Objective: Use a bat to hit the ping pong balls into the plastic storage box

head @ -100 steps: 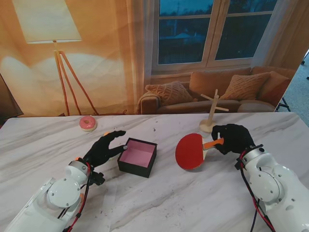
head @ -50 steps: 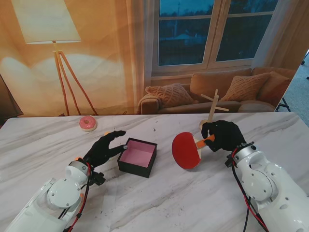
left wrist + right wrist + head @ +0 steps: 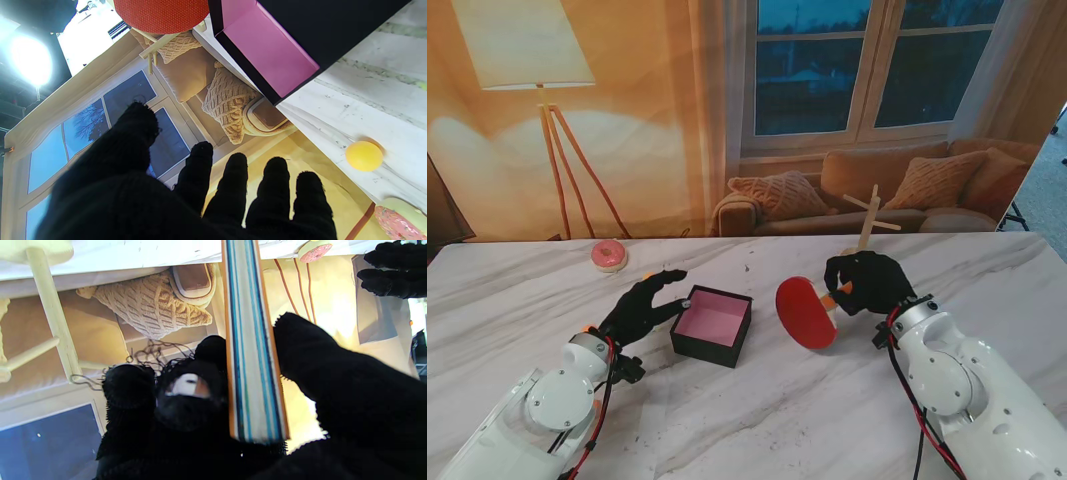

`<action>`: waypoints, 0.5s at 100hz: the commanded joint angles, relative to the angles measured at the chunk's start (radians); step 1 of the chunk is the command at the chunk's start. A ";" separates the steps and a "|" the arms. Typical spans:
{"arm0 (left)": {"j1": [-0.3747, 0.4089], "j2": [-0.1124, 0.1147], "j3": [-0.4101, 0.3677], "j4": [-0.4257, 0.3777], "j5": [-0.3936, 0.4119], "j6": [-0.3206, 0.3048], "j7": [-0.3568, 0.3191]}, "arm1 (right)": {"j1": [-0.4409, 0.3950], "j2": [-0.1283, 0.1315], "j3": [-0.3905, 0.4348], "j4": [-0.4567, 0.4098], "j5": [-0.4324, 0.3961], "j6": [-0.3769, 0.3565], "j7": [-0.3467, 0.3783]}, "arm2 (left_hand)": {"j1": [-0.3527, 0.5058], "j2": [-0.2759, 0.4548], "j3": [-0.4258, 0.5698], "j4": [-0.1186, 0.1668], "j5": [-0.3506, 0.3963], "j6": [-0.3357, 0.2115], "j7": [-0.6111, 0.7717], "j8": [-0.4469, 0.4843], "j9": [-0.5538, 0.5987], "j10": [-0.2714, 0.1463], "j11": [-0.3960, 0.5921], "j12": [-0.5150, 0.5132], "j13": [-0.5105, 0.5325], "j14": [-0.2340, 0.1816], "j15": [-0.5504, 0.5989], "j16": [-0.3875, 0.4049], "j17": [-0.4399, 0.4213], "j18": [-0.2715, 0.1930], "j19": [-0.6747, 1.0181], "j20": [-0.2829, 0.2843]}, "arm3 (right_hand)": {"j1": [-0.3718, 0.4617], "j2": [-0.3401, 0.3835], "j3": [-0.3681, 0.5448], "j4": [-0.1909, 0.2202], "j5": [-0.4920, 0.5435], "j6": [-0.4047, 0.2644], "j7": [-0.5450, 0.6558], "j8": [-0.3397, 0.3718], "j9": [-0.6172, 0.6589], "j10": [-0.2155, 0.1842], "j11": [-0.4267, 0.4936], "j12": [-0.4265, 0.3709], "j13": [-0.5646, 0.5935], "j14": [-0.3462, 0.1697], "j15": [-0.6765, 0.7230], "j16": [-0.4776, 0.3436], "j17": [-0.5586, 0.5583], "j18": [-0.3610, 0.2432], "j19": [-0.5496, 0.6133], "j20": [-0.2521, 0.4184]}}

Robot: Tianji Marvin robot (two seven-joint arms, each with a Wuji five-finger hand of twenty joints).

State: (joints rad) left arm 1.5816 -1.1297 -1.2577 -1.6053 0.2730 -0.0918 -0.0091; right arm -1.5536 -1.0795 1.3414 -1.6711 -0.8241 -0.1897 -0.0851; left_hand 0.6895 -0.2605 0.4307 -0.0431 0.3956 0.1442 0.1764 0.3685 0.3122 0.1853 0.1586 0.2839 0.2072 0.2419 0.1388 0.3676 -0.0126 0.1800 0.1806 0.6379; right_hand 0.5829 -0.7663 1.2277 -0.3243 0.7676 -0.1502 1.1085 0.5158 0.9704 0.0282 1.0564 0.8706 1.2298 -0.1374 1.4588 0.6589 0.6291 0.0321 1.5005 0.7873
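Note:
The black box (image 3: 712, 326) with a pink inside (image 3: 267, 60) sits mid-table. My right hand (image 3: 865, 282) is shut on the handle of the red bat (image 3: 805, 312), whose blade hangs tilted just right of the box; the right wrist view shows the bat's striped edge (image 3: 252, 350) between thumb and fingers. My left hand (image 3: 639, 308) is open, fingers spread, just left of the box and holding nothing. An orange ping pong ball (image 3: 364, 155) lies on the table beyond the left fingers (image 3: 233, 180); in the stand view only an orange sliver (image 3: 646, 276) shows behind that hand.
A pink donut-shaped toy (image 3: 608, 255) lies at the far left of the marble table (image 3: 767, 420). A small wooden rack (image 3: 863, 240) stands at the far edge behind the right hand. The backdrop shows a sofa, lamp and window.
My right hand has carried the bat leftward and a little farther from me, closer to the box. The left hand and the box have stayed put.

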 commanded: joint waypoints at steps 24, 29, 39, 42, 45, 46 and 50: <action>0.004 -0.005 -0.001 0.000 -0.004 -0.001 -0.012 | -0.001 -0.021 -0.049 -0.035 0.099 0.113 0.046 | 0.023 0.018 -0.029 -0.003 0.022 -0.003 -0.004 0.001 0.012 -0.001 -0.017 0.013 -0.042 -0.002 0.006 0.009 -0.015 -0.028 -0.007 0.003 | 0.053 0.007 0.031 0.022 -0.007 -0.012 -0.004 -0.031 -0.063 0.050 -0.093 -0.067 0.045 -0.068 -0.002 -0.031 0.020 0.031 0.036 -0.036; 0.004 -0.005 -0.002 0.001 -0.003 -0.003 -0.011 | 0.001 -0.020 -0.052 -0.036 0.100 0.115 0.049 | 0.024 0.017 -0.028 -0.003 0.023 -0.002 -0.004 0.001 0.011 0.000 -0.017 0.013 -0.041 -0.001 0.007 0.009 -0.014 -0.027 -0.007 0.003 | 0.050 0.013 0.027 0.022 -0.010 -0.012 -0.006 -0.032 -0.068 0.049 -0.104 -0.076 0.045 -0.061 -0.003 -0.032 0.031 0.032 0.058 -0.031; 0.005 -0.006 -0.002 0.001 -0.003 -0.002 -0.008 | 0.002 -0.018 -0.054 -0.042 0.102 0.111 0.064 | 0.024 0.018 -0.029 -0.003 0.025 -0.003 -0.004 0.001 0.013 0.000 -0.017 0.013 -0.041 -0.001 0.007 0.009 -0.014 -0.026 -0.007 0.003 | 0.045 0.028 0.016 0.022 -0.021 -0.008 -0.019 -0.041 -0.074 0.048 -0.136 -0.103 0.049 -0.046 -0.001 -0.039 0.121 0.020 0.167 -0.004; 0.005 -0.006 -0.002 0.001 -0.003 -0.001 -0.007 | 0.002 -0.018 -0.054 -0.043 0.103 0.109 0.067 | 0.023 0.017 -0.030 -0.003 0.026 -0.002 -0.004 0.001 0.013 0.001 -0.017 0.013 -0.041 -0.001 0.007 0.009 -0.014 -0.026 -0.007 0.003 | 0.037 0.033 0.011 0.021 -0.025 -0.007 -0.023 -0.044 -0.076 0.048 -0.139 -0.108 0.050 -0.046 0.004 -0.040 0.148 0.020 0.197 0.000; 0.005 -0.006 -0.002 0.001 -0.003 -0.001 -0.006 | 0.003 -0.017 -0.055 -0.044 0.104 0.107 0.070 | 0.024 0.018 -0.029 -0.003 0.026 -0.001 -0.004 0.001 0.014 0.001 -0.017 0.013 -0.041 -0.001 0.007 0.009 -0.014 -0.025 -0.007 0.003 | 0.029 0.038 0.005 0.021 -0.032 -0.006 -0.030 -0.048 -0.079 0.048 -0.141 -0.112 0.053 -0.050 0.010 -0.041 0.174 0.019 0.227 0.003; 0.004 -0.006 -0.002 0.001 -0.004 -0.001 -0.006 | 0.003 -0.017 -0.055 -0.044 0.104 0.106 0.071 | 0.024 0.018 -0.029 -0.003 0.026 -0.003 -0.004 0.001 0.014 0.001 -0.017 0.013 -0.040 -0.001 0.007 0.009 -0.014 -0.025 -0.007 0.003 | 0.026 0.040 0.004 0.021 -0.035 -0.006 -0.032 -0.050 -0.079 0.048 -0.141 -0.112 0.055 -0.052 0.012 -0.041 0.180 0.018 0.235 0.004; 0.004 -0.006 -0.001 0.002 -0.004 -0.001 -0.006 | 0.005 -0.017 -0.056 -0.044 0.106 0.104 0.074 | 0.023 0.019 -0.030 -0.003 0.026 -0.003 -0.004 0.001 0.014 -0.001 -0.017 0.013 -0.041 -0.002 0.007 0.009 -0.014 -0.025 -0.006 0.003 | 0.015 0.045 -0.002 0.020 -0.044 -0.003 -0.040 -0.056 -0.081 0.048 -0.139 -0.115 0.060 -0.062 0.018 -0.043 0.204 0.014 0.270 0.005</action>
State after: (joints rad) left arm 1.5817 -1.1304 -1.2578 -1.6052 0.2720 -0.0923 -0.0052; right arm -1.5505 -1.0955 1.2905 -1.7107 -0.7192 -0.0825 -0.0286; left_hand 0.6895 -0.2605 0.4307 -0.0431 0.3963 0.1444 0.1764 0.3685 0.3122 0.1854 0.1586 0.2839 0.2072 0.2434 0.1389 0.3676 -0.0127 0.1800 0.1806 0.6379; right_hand 0.6061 -0.7566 1.2265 -0.3245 0.7533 -0.1503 1.0815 0.4738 0.9245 0.0805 0.9183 0.7684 1.2384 -0.1538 1.4468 0.6229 0.7904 0.0563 1.6580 0.7669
